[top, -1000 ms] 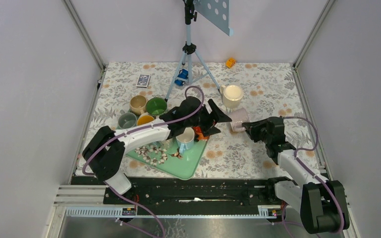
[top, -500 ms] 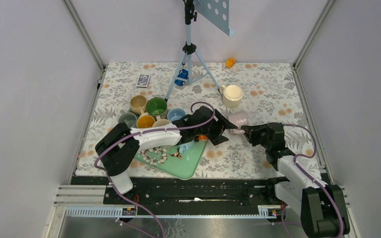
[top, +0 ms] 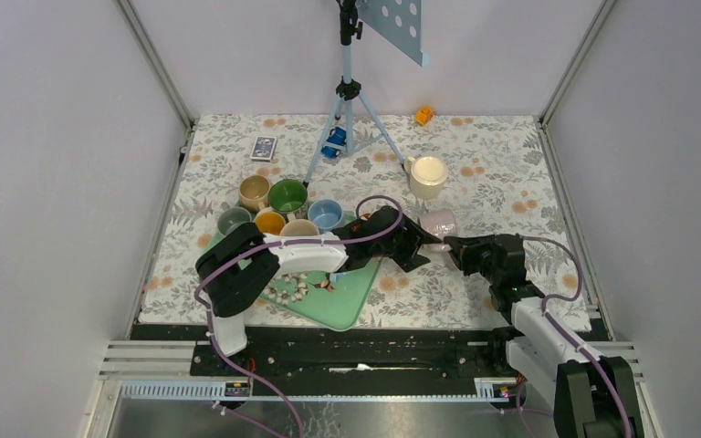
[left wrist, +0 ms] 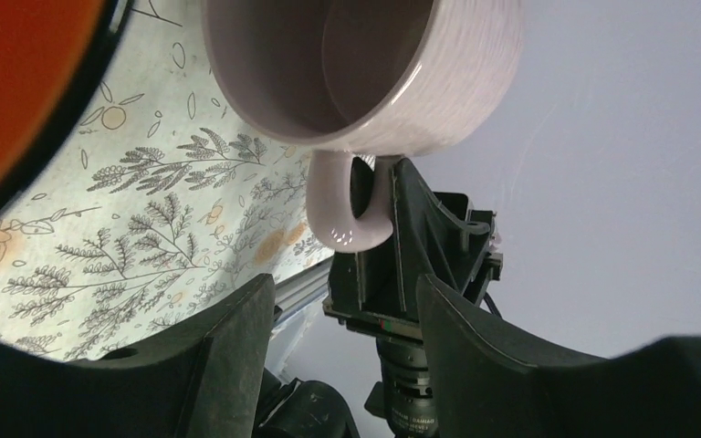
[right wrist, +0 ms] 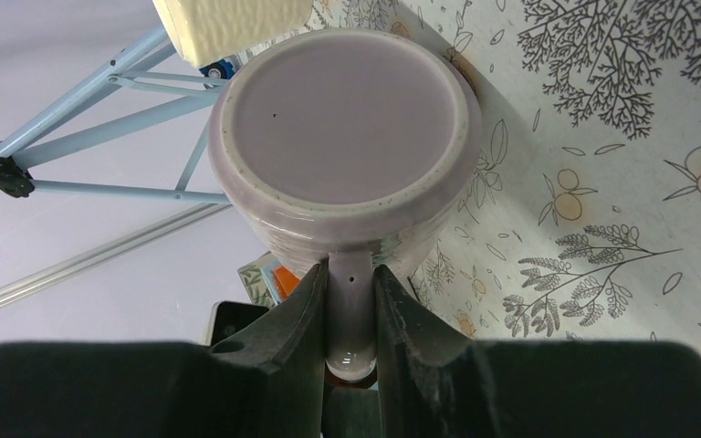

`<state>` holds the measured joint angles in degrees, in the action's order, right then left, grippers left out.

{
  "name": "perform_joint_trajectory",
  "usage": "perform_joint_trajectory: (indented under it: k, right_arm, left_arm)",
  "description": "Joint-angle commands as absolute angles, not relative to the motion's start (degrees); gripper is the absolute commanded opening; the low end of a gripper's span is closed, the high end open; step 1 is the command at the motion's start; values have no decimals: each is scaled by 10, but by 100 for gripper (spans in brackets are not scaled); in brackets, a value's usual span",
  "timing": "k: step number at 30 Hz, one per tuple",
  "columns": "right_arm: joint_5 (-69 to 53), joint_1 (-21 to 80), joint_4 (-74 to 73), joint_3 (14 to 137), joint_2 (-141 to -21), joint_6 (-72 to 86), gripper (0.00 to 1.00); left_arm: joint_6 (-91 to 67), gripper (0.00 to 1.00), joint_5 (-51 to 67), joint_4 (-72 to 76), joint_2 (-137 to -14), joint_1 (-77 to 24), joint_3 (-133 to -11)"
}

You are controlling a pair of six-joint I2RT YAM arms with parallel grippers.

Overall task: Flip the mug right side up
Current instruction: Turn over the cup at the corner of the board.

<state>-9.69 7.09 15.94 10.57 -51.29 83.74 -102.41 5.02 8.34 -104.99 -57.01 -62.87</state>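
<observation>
The pale lilac mug (top: 439,223) is held on its side above the flowered cloth, right of the tray. My right gripper (top: 461,245) is shut on its handle (right wrist: 351,301); in the right wrist view the mug's flat base (right wrist: 342,128) faces the camera above the gripper (right wrist: 351,283). My left gripper (top: 417,246) sits just left of the mug, at its mouth side. The left wrist view looks into the mug's hollow (left wrist: 365,64), with the handle pointing down. There my left gripper (left wrist: 342,292) is open, nothing between its fingers, a little short of the mug.
A mint green tray (top: 351,301) with small shells (top: 283,285) lies under the left arm. Several upright mugs (top: 287,194) cluster at the left, and a cream mug (top: 427,176) stands behind the lilac one. A blue tripod (top: 347,91), a card deck (top: 263,147) and an orange toy (top: 424,115) are at the back.
My left arm has lowered and moved a little right beside the mug's mouth, its jaws narrowing. The right gripper has kept its hold on the handle and lowered slightly.
</observation>
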Motion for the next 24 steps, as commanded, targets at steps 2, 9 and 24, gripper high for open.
perform_joint_trajectory:
  k: [2, 9, 24]
  right_arm:
    - [-109, 76, 172, 86, -472, 858, 0]
    - [-96, 76, 196, 28, -411, 908, 0]
    - [-98, 76, 252, 1, -404, 935, 0]
  left_arm:
    - [-1056, 61, 25, 122, -1071, -579, -667]
    - [-1029, 57, 25, 89, -1089, -587, -706]
    - [-941, 48, 86, 2, -1120, -574, -792]
